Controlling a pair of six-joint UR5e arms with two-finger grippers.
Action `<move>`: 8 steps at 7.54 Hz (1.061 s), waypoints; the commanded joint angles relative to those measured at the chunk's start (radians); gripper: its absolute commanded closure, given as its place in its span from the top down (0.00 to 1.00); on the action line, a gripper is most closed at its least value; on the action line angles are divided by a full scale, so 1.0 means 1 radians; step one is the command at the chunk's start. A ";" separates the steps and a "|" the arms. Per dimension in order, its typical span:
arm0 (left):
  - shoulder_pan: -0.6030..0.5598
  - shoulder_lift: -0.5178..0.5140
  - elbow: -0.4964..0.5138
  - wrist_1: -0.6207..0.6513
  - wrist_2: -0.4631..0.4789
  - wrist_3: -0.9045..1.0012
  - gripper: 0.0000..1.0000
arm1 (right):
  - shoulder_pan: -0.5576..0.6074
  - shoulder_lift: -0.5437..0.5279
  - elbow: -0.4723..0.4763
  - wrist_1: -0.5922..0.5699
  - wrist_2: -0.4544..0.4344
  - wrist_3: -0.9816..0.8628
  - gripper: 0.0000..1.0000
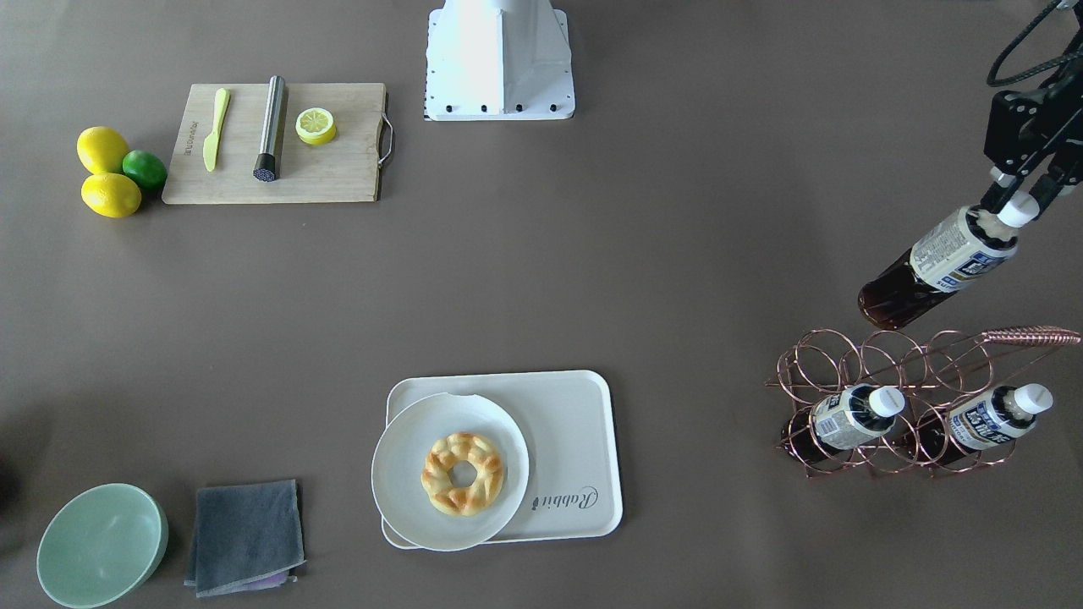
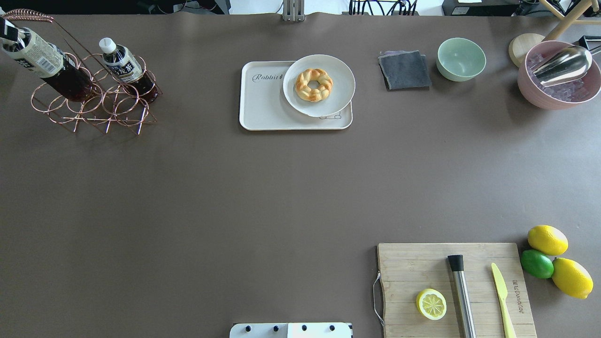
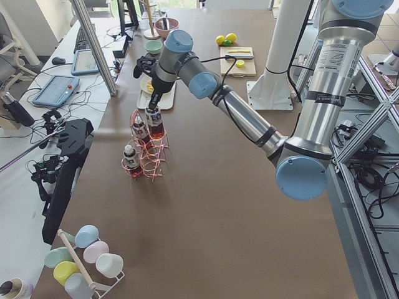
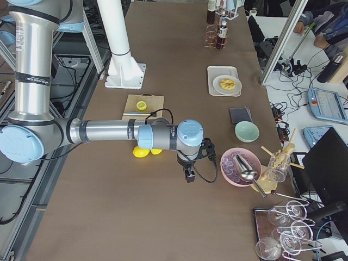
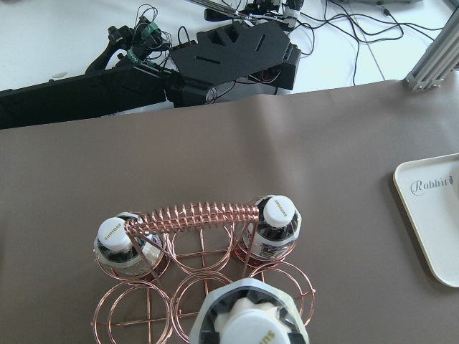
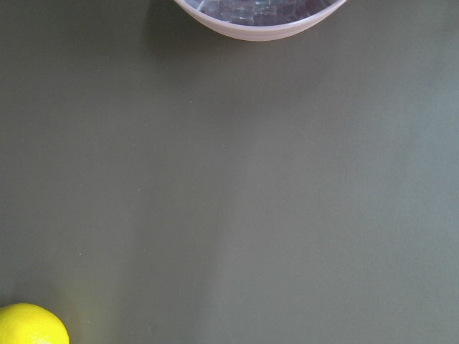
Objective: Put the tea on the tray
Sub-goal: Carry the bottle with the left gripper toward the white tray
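Observation:
My left gripper (image 1: 1018,203) is shut on the white cap of a tea bottle (image 1: 939,266) and holds it tilted above the copper wire rack (image 1: 897,364). The bottle is clear of the rings; its cap fills the bottom of the left wrist view (image 5: 252,326). Two alike bottles (image 1: 850,414) (image 1: 994,416) stand in the rack. The cream tray (image 1: 575,423) with the word "Rabbit" sits at mid-table, well away from the rack; a round white plate (image 1: 406,474) with a braided pastry ring covers part of it. My right gripper (image 4: 188,174) shows in the exterior right view; I cannot tell its state.
A wooden cutting board (image 2: 422,267) carries a lemon half, a steel muddler and a yellow knife. Two lemons and a lime (image 2: 537,263) lie beside it. A green bowl (image 2: 461,58), a grey cloth (image 2: 404,69) and a pink ice bowl (image 2: 558,75) stand past the tray.

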 commanded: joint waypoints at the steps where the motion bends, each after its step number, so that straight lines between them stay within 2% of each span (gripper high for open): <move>1: 0.170 -0.074 -0.098 0.111 0.076 -0.144 0.00 | 0.000 0.000 0.000 0.000 0.001 0.000 1.00; 2: 0.325 -0.146 -0.086 0.117 0.201 -0.286 0.00 | 0.000 0.000 -0.001 0.000 -0.001 0.000 1.00; 3: 0.464 -0.232 -0.060 0.158 0.350 -0.346 0.00 | 0.000 0.000 -0.003 0.000 -0.001 0.000 1.00; 4: 0.549 -0.336 -0.020 0.238 0.424 -0.363 0.00 | 0.000 0.000 -0.003 0.002 -0.001 0.000 1.00; 5: 0.621 -0.409 0.017 0.287 0.493 -0.416 0.00 | 0.000 0.000 -0.003 0.000 -0.001 0.000 1.00; 8: 0.769 -0.506 0.117 0.284 0.590 -0.481 0.00 | 0.000 0.000 -0.002 0.000 -0.001 0.000 1.00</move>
